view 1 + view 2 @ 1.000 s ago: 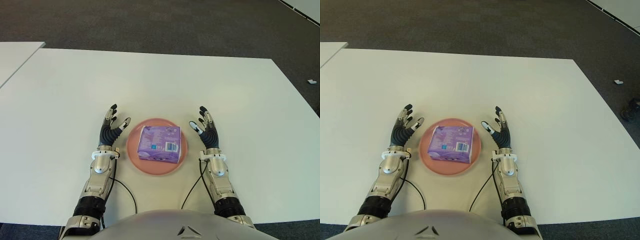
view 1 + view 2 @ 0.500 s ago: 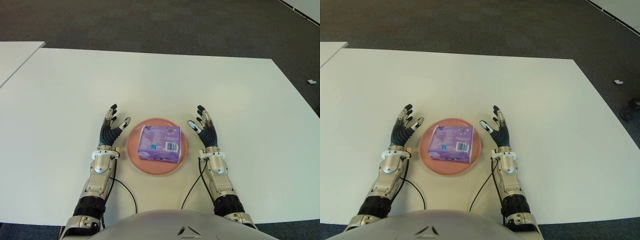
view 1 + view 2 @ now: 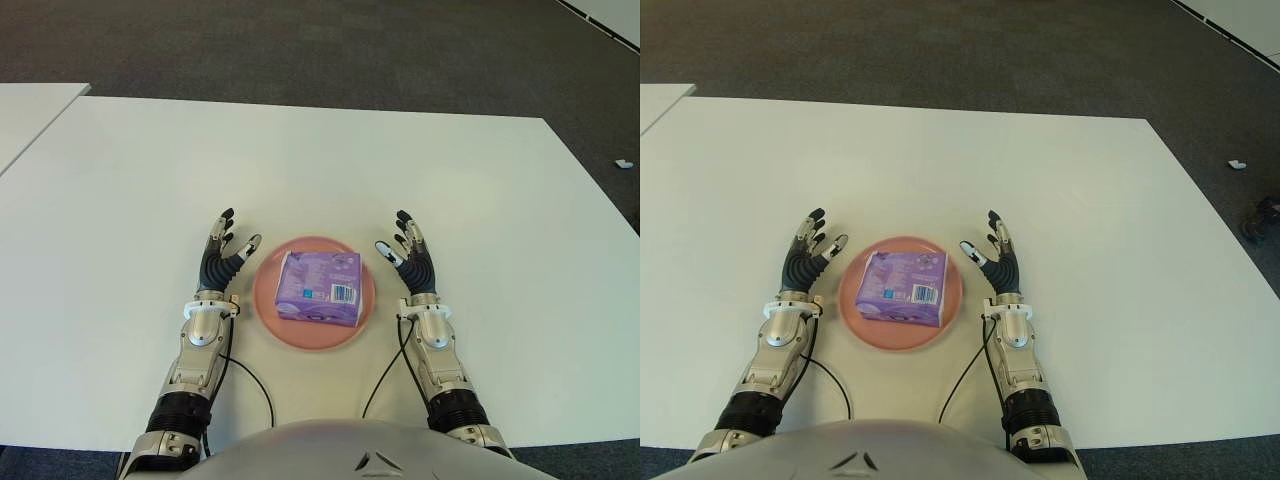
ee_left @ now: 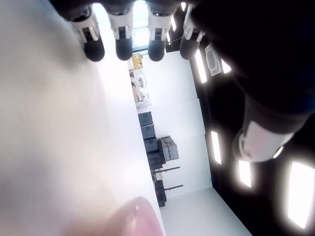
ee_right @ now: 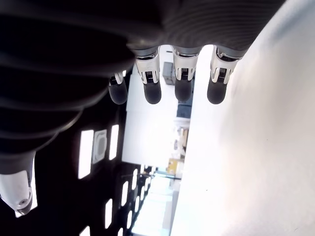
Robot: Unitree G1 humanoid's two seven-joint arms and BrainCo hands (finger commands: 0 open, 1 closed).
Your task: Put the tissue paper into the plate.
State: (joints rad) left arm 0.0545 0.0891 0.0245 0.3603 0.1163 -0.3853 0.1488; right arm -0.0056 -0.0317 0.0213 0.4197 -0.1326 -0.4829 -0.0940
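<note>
A purple pack of tissue paper (image 3: 320, 286) lies flat inside the pink plate (image 3: 266, 305) near the front of the white table (image 3: 320, 170). My left hand (image 3: 224, 255) is just left of the plate, fingers spread and empty. My right hand (image 3: 409, 259) is just right of the plate, also spread with nothing in it. Both wrist views show straight fingers (image 4: 123, 42) (image 5: 183, 83) holding nothing. Neither hand touches the pack.
A second white table's corner (image 3: 25, 115) shows at the far left. Dark carpet (image 3: 320, 45) lies beyond the table's far edge. A small white scrap (image 3: 623, 163) lies on the floor at the right. Cables (image 3: 250, 385) run along my forearms.
My right hand shifted very slightly left. The left hand, plate and tissue pack have not moved.
</note>
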